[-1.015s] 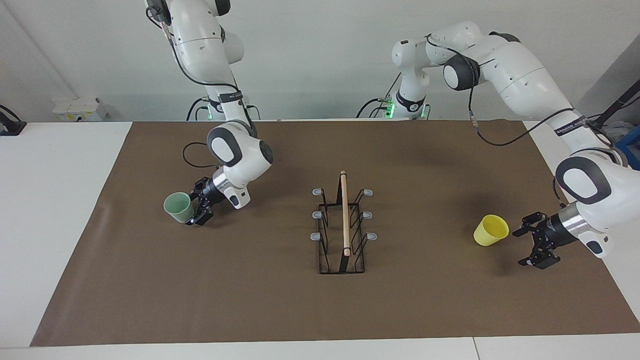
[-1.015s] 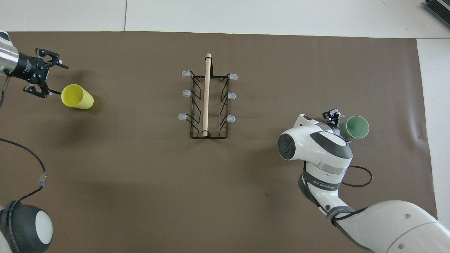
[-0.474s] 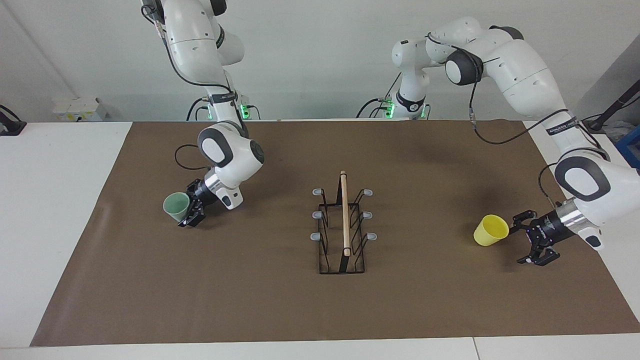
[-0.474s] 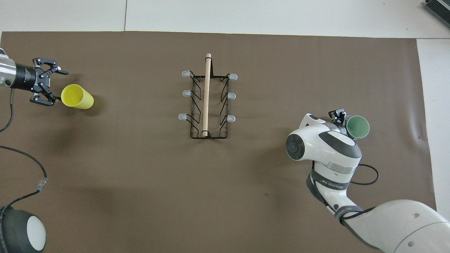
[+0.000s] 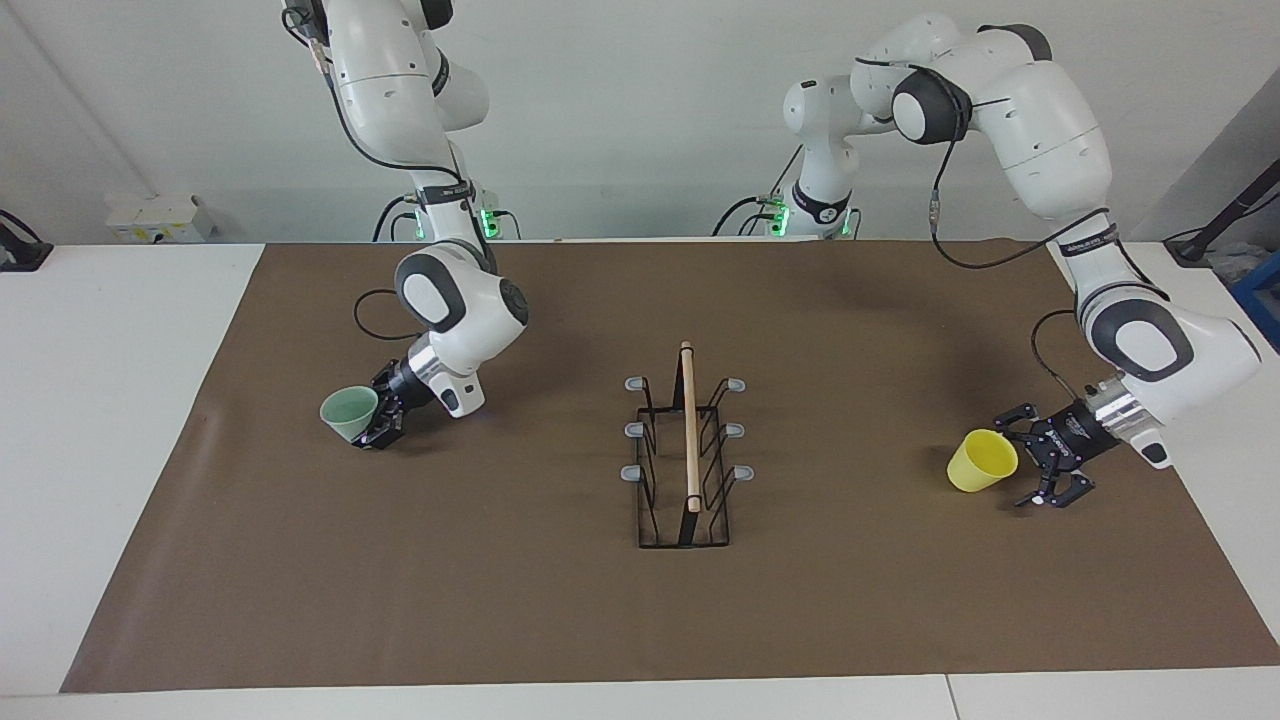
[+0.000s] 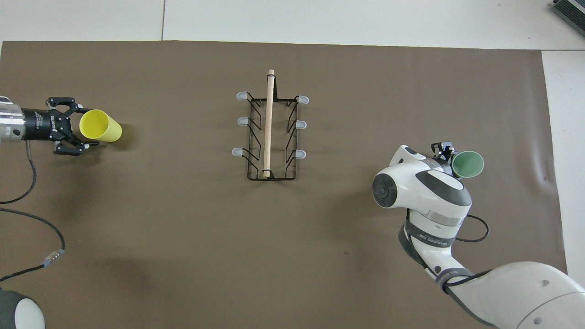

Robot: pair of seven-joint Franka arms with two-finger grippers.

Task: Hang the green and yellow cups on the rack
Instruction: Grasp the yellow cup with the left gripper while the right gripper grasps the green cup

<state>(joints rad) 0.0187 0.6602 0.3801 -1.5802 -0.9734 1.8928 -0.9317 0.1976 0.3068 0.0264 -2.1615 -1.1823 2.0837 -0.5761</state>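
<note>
Right tool [image 5: 372,430]: just clamped on green cup [image 5: 349,412], tilting it.
Left tool [image 5: 1035,465]: spread, now reaching yellow cup [image 5: 982,460].
Rack [image 5: 686,450]: waiting.

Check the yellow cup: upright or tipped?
Upright. The yellow cup stands on its base, its open mouth facing up beside the open left gripper, whose fingers reach around the rim without closing.

- Left gripper [image 5: 1030,470], at the facing view's right edge, tilts well downward, fingers spread wide.
- Right gripper [image 5: 372,425], centre-left there, tilts downward, fingers closed.
</note>
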